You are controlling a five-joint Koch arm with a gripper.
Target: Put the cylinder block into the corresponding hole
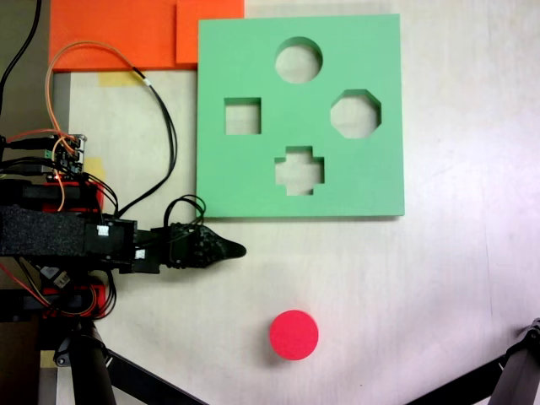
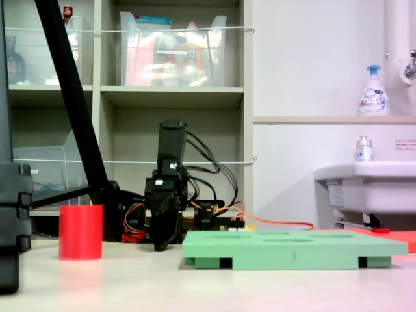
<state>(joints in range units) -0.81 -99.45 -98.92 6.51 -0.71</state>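
Observation:
The cylinder block (image 1: 294, 334) is a bright red-pink foam cylinder standing upright on the pale table, near the bottom of the first exterior view; in the second exterior view the cylinder block (image 2: 80, 232) stands at the left. The green foam board (image 1: 253, 169) lies flat above it, with the circular hole (image 1: 299, 60) near its far edge. My black gripper (image 1: 229, 250) points right, just below the board's lower left corner and up-left of the cylinder, apart from both. Its jaws look shut with nothing in them. In the second exterior view the gripper (image 2: 162, 237) hangs down close to the table.
The board also has a square cutout (image 1: 242, 116), an octagonal cutout (image 1: 355, 114) and a cross cutout (image 1: 299, 170). Orange foam sheets (image 1: 126, 34) lie at the first exterior view's top left. Loose cables (image 1: 160, 126) loop left of the board. Tripod legs (image 1: 515, 380) cross the bottom corners.

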